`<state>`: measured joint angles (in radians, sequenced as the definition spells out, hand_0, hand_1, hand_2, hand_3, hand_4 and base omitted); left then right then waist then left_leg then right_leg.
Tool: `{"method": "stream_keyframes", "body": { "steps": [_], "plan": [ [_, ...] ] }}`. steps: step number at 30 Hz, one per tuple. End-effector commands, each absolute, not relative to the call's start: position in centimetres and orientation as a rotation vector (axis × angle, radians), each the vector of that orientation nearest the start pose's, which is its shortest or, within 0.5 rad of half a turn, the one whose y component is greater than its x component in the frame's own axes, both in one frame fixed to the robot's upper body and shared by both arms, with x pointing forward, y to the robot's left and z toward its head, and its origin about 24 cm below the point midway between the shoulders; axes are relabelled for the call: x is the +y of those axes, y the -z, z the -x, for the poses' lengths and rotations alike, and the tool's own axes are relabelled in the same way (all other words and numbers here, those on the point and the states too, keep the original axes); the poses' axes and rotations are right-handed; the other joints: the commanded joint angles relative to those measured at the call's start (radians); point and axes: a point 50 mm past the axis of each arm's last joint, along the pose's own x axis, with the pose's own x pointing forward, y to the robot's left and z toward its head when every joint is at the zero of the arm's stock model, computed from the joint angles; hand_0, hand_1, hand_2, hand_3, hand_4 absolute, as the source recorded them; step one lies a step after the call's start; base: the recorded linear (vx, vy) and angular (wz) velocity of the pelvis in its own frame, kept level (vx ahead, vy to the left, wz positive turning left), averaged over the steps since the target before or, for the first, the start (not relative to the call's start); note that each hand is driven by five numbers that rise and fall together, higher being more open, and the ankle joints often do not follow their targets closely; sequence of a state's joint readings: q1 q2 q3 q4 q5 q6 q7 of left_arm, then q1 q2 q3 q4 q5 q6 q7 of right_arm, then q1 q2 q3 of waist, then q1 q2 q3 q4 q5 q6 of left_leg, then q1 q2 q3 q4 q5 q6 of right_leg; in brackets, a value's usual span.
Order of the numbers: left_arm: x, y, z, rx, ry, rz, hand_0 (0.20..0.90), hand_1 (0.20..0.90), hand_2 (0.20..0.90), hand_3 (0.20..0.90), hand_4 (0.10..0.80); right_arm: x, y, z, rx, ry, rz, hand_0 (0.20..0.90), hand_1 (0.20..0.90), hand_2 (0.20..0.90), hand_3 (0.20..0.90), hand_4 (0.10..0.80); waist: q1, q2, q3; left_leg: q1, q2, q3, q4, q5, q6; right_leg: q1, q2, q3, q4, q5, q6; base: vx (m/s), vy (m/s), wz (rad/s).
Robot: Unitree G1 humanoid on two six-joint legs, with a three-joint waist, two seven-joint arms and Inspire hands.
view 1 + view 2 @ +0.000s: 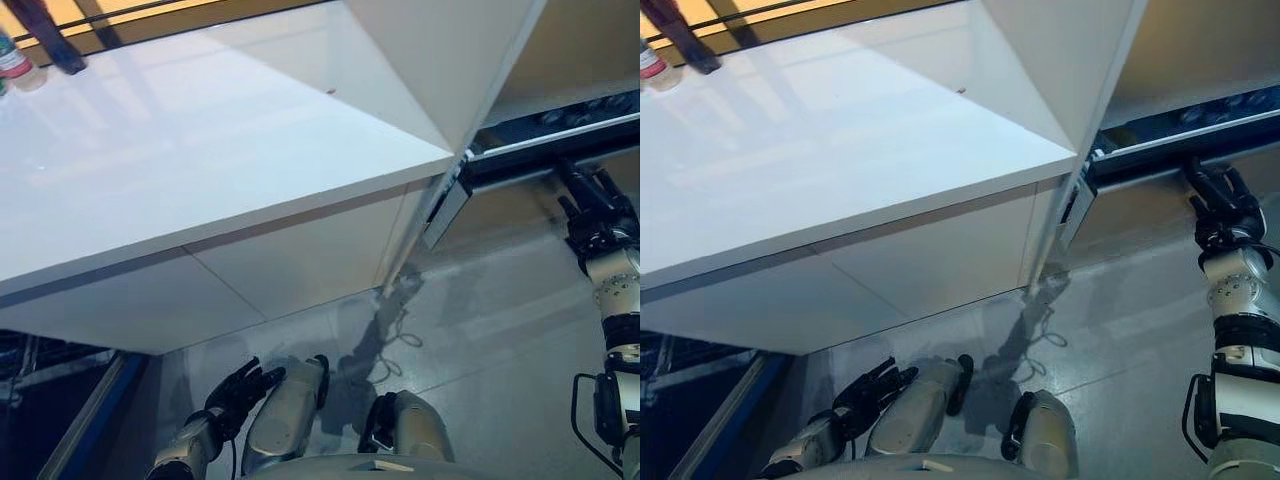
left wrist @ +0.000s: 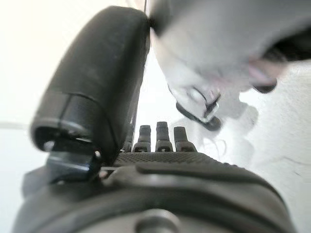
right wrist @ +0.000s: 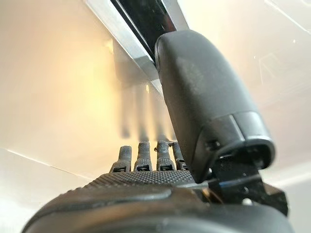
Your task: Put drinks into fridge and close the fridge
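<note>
A drink bottle (image 1: 12,62) with a red label stands at the far left corner of the white counter (image 1: 200,150). A tall white fridge body (image 1: 440,60) rises at the counter's right end. Beside it, a beige panel (image 1: 580,40) ends in a dark strip with a silver edge (image 1: 560,140). My right hand (image 1: 598,215) is raised to that strip with its fingers straight, touching or close to it. In the right wrist view its fingers (image 3: 146,158) point at the beige surface beside the strip (image 3: 141,29). My left hand (image 1: 240,385) hangs low with relaxed fingers (image 2: 160,138), holding nothing.
A dark object (image 1: 50,35) stands on the counter near the bottle. The counter's white front panels (image 1: 280,260) face me. Grey floor (image 1: 500,330) lies between me and the fridge. A dark opening with a blue edge (image 1: 70,420) is at the lower left.
</note>
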<state>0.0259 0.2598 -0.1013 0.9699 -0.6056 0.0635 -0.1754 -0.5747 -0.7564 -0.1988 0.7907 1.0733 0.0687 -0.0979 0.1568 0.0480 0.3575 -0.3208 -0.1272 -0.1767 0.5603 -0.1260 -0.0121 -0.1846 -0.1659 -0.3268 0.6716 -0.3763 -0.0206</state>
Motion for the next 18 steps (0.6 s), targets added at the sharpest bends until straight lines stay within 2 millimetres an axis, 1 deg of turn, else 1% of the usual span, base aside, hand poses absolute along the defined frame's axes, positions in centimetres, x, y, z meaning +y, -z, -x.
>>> {"method": "stream_keyframes", "body": {
  "steps": [1,6,8,12,13,15,18],
  "plan": [
    [24.7,14.3,-9.8,1.024,-0.188,0.289,0.9,0.9,0.9,0.9,0.8,-35.5,-17.0,-33.6,-0.227,0.376,-0.548,0.9,0.9,0.9,0.9,0.8,0.066,0.003,-0.033,0.094,0.018,0.007,-0.174,-0.009,0.045,0.002,0.045,0.038,0.002,0.035,-0.046,0.009,-0.039,0.23],
    [24.9,14.3,-9.7,1.026,-0.174,0.275,0.9,0.9,0.9,0.9,0.8,-35.2,-17.2,-33.7,-0.258,0.391,-0.529,0.9,0.9,0.9,0.9,0.8,0.069,0.007,-0.033,0.105,0.035,-0.01,-0.218,0.019,0.03,0.02,0.059,0.031,-0.049,0.048,-0.048,-0.017,-0.049,0.18],
    [24.8,14.3,-9.7,1.032,-0.158,0.263,0.9,0.9,0.9,0.9,0.8,-35.1,-17.1,-33.6,-0.268,0.396,-0.525,0.9,0.9,0.9,0.9,0.8,0.061,0.002,-0.035,0.111,0.04,-0.004,-0.224,0.019,0.027,0.032,0.068,0.033,-0.082,0.059,-0.048,-0.032,-0.041,0.09],
    [24.6,14.3,-9.9,1.032,-0.137,0.251,0.9,0.9,0.9,0.9,0.8,-34.7,-16.6,-33.5,-0.269,0.388,-0.533,0.9,0.9,0.9,0.9,0.8,0.042,-0.009,-0.043,0.129,0.044,0.016,-0.23,0.01,0.028,0.05,0.083,0.046,-0.135,0.081,-0.041,-0.037,-0.023,-0.04],
    [24.6,14.3,-10.0,1.033,-0.134,0.249,0.9,0.9,0.9,0.9,0.8,-34.3,-16.1,-33.5,-0.256,0.38,-0.531,0.9,0.9,0.9,0.9,0.8,0.033,-0.014,-0.048,0.137,0.045,0.024,-0.234,0.007,0.03,0.056,0.09,0.054,-0.157,0.09,-0.038,-0.062,-0.01,-0.14],
    [24.2,14.3,-10.4,1.032,-0.122,0.245,0.9,0.9,0.9,0.9,0.8,-32.8,-14.0,-33.5,-0.19,0.334,-0.52,0.9,0.9,0.9,0.9,0.8,0.002,-0.028,-0.061,0.161,0.051,0.055,-0.25,0.001,0.035,0.074,0.104,0.082,-0.22,0.12,-0.027,-0.08,0.009,-0.26],
    [23.8,14.3,-10.7,1.023,-0.118,0.248,0.9,0.9,0.9,0.9,0.8,-31.2,-10.7,-32.6,-0.082,0.277,-0.485,0.9,0.9,0.9,0.9,0.8,-0.037,-0.043,-0.086,0.192,0.063,0.102,-0.285,0.003,0.037,0.093,0.115,0.113,-0.295,0.158,-0.009,-0.088,0.038,-0.45]
  ]
}}
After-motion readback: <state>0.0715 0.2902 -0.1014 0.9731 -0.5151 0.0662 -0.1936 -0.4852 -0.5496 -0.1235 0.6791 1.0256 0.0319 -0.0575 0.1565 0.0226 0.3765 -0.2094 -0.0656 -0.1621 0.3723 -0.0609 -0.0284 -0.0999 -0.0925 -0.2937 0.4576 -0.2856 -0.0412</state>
